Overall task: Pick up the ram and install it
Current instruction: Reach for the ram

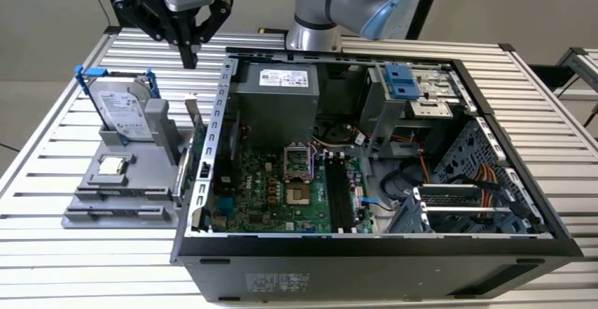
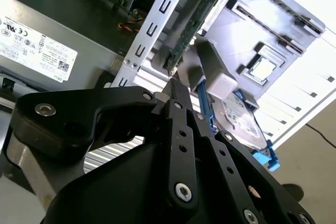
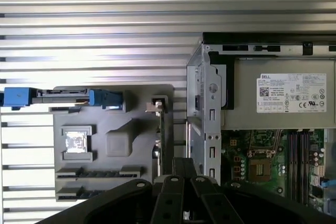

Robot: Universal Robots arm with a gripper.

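Black fingers pinched narrow and holding nothing: my tool (image 1: 190, 60) hangs over the slatted metal bench (image 1: 56, 253). Almost straight beneath it I see the thin blue-green expansion card (image 1: 195, 120), standing on edge in the grey plastic fixture (image 1: 112, 190). Its long axis runs alongside the wall of the open black computer case (image 1: 374, 263).

Exterior view: slatted aluminium table (image 1: 84, 253) under everything, bright glare on slats. Plain grey wall (image 1: 505, 8) at 12 to 2 o'clock. Second slatted table (image 1: 584, 60) at 3. Grey floor (image 1: 19, 113) at 9.
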